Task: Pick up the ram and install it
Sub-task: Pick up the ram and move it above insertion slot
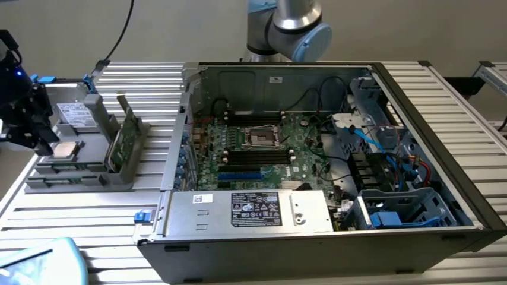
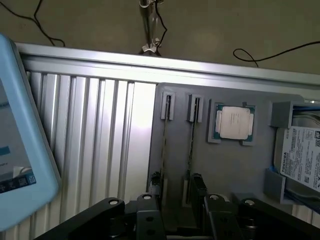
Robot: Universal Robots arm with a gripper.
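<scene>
the ram [image 2: 165,145] is seen edge-on, slotted in the grey tray [image 2: 240,175], its long axis running straight ahead of the gripper [image 2: 178,200], which is part open, nothing grasped.

The black hand [image 2: 176,182] over a plain grey tray [image 2: 235,170]; just beyond it, a processor [image 2: 235,122] capped in silver and edged in green. To one side, ribbed silver worktop [image 2: 100,140] and a pale blue panel [image 2: 20,150]; well away, a green motherboard [image 1: 262,148].
</scene>
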